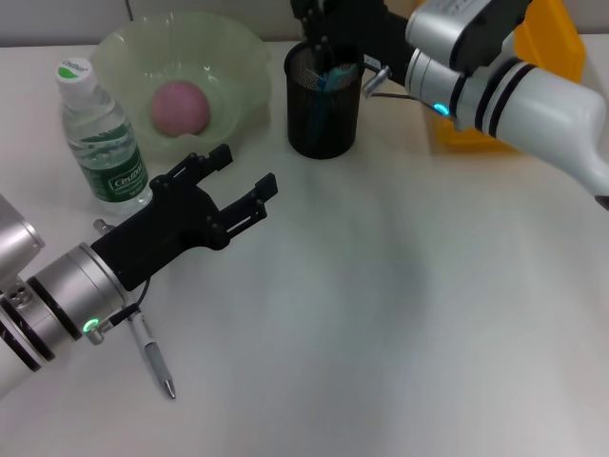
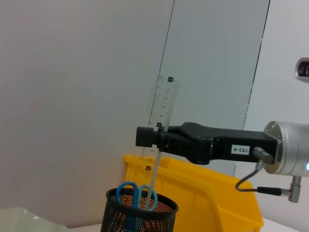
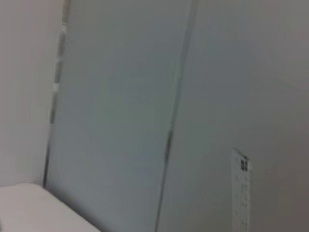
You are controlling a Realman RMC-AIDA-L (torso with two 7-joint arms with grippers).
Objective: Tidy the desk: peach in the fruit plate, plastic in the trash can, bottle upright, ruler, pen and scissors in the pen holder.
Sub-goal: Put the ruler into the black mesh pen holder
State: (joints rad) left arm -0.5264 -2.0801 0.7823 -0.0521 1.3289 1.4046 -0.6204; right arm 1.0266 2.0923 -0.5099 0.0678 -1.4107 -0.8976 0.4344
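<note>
right gripper [image 2: 155, 137] over the pen holder [image 1: 324, 100], far centre of the desk [image 1: 400, 314], clamped on a clear ruler [image 2: 161, 113]. ruler held near upright, lower end down inside the holder, upper part sticking well above the fingers. blue-handled scissors [image 2: 136, 195] already in the holder, handles up, just beside the ruler's lower end.

left gripper [image 1: 249, 183] low over the desk at near left, fingers apart, nothing between them, pointing toward the holder but well apart from it. pen [image 1: 152, 354] flat on the desk at near left, partly under the left wrist, behind the fingers, not touched.

bottle [image 1: 99, 138] upright at far left, just beside the left gripper's far side. peach [image 1: 180, 107] in the green fruit plate [image 1: 238, 57], far left, between bottle and holder. yellow bin [image 1: 561, 48] far right, behind the right arm.

head view: ruler and grip mostly hidden by the right arm. left wrist view: shows the clamp, ruler and scissors side-on. right wrist view: only the ruler's top end [image 3: 241, 193] against a grey wall; own fingers not shown.
</note>
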